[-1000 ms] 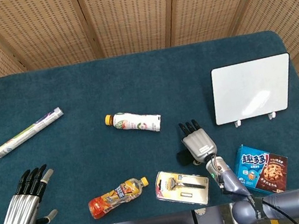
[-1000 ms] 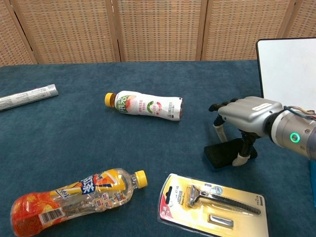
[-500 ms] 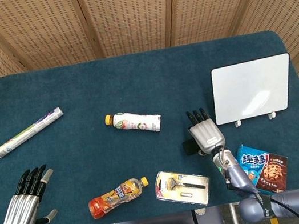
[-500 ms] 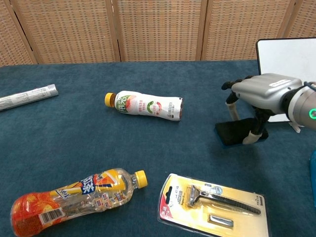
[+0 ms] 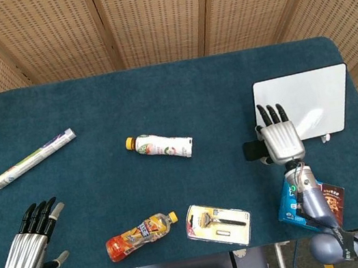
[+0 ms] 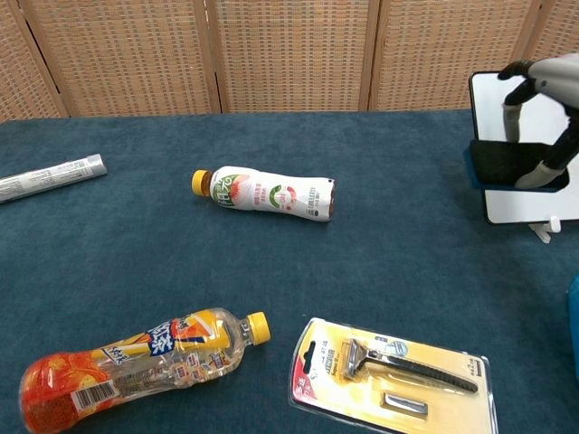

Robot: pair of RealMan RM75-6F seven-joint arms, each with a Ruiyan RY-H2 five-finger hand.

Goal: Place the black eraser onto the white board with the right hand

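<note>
The right hand (image 5: 282,142) grips the black eraser (image 6: 505,165) between thumb and fingers, lifted off the table at the near left corner of the white board (image 5: 312,100). Most of the eraser sticks out left of the fingers, beyond the board's edge. Released here, it could tip off or nudge the propped board. The left hand (image 5: 31,245) rests empty, fingers apart.

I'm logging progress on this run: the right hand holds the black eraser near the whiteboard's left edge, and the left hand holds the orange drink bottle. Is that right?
Not quite. The left hand holds nothing; in the head view its fingers are apart, and the orange drink bottle lies on the table apart from it. The rest stands: the right hand holds the black eraser near the whiteboard's left edge.
</note>
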